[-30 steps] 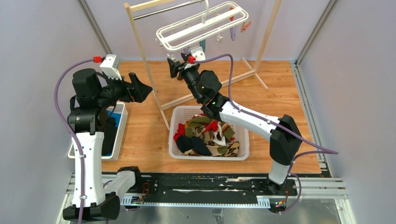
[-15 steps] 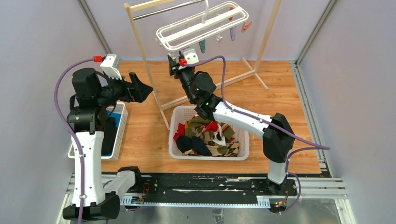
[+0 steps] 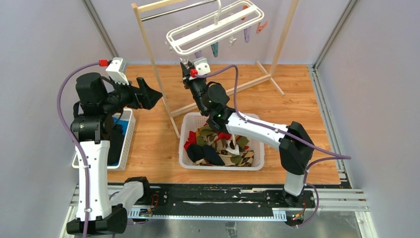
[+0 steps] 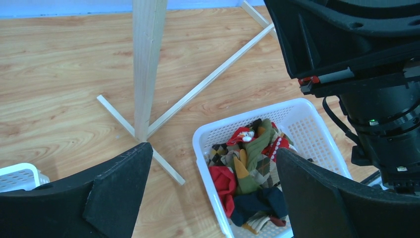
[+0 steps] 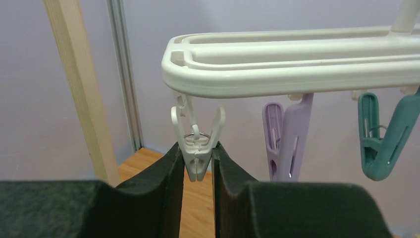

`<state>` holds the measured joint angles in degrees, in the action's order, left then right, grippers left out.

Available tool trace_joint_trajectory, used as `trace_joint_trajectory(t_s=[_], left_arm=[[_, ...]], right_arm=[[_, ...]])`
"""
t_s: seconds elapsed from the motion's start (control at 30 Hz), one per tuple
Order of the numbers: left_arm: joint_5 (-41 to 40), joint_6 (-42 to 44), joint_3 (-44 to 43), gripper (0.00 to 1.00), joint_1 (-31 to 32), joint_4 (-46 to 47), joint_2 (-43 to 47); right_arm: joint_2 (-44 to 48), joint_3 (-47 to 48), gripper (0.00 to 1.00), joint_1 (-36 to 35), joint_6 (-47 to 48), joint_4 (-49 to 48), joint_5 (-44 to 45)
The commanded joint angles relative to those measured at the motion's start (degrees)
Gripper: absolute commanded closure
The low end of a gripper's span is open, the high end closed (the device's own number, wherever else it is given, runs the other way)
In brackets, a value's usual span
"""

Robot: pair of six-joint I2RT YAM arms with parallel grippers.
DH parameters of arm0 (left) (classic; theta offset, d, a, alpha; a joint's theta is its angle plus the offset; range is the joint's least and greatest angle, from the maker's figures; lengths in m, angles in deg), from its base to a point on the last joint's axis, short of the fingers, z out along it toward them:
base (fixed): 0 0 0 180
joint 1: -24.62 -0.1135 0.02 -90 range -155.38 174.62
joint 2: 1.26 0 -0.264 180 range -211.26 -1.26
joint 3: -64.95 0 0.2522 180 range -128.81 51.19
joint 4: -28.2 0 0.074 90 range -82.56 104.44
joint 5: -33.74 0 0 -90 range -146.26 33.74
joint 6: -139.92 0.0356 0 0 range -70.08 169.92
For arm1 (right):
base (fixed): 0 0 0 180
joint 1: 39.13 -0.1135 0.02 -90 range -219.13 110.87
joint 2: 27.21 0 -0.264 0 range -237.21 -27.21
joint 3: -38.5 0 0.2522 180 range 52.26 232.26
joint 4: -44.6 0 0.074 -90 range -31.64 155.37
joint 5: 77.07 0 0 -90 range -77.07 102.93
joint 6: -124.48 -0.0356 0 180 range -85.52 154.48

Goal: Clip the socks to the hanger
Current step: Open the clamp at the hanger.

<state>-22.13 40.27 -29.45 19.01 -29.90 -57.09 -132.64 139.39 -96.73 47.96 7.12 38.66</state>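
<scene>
The hanger (image 3: 213, 27) is a white oval frame that hangs from the wooden rack, with clips dangling under it. In the right wrist view the hanger (image 5: 297, 79) fills the top. My right gripper (image 3: 185, 64) is raised under its near left end, and its fingers (image 5: 173, 168) press both sides of a white clip (image 5: 197, 141). The socks (image 3: 220, 144) lie piled in a white basket (image 3: 193, 119), also seen in the left wrist view (image 4: 247, 168). My left gripper (image 3: 148, 93) is open and empty, held high to the left of the rack post.
The tall wooden rack (image 3: 148, 49) stands at the back, its feet spread across the table (image 4: 146, 64). A purple clip (image 5: 287, 139) and a teal clip (image 5: 384, 134) hang beside the white one. A second white basket (image 3: 130, 129) with a dark bundle sits far left.
My right gripper has closed under the hanger's left end, onto the white clip. The left arm has not moved.
</scene>
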Motion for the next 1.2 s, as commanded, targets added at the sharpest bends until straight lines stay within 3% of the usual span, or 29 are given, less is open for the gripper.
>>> trace_joint_trajectory(t_s=[0.0, 0.1, 0.3, 0.6, 0.9, 1.17], left_arm=[[1.49, -0.37, -1.09, 0.00, -0.37, -0.84, 0.97], [2.30, -0.50, -0.69, 0.00, -0.37, -0.50, 1.22], [6.18, -3.12, 1.23, 0.00, -0.37, 2.77, 1.76], [15.86, -11.16, 2.18, 0.02, 0.04, 12.26, 0.49], [16.41, -21.78, 5.52, 0.05, 4.95, 27.40, 0.28], [15.99, -23.13, 1.36, 0.04, 12.80, 33.01, -6.16]], right_arm=[[4.32, -3.68, 0.91, 0.70, -3.14, -1.86, -1.45], [7.50, -6.35, 1.00, 2.30, -6.46, 0.06, -6.42], [14.98, -10.52, 1.00, 8.08, -18.17, 6.21, -19.99], [20.82, -9.88, 1.00, 14.23, -27.31, 17.08, -40.46], [22.56, -10.13, 1.00, 15.31, -29.88, 20.78, -47.00], [21.17, -7.66, 1.00, 18.59, -38.25, 22.64, -52.88]])
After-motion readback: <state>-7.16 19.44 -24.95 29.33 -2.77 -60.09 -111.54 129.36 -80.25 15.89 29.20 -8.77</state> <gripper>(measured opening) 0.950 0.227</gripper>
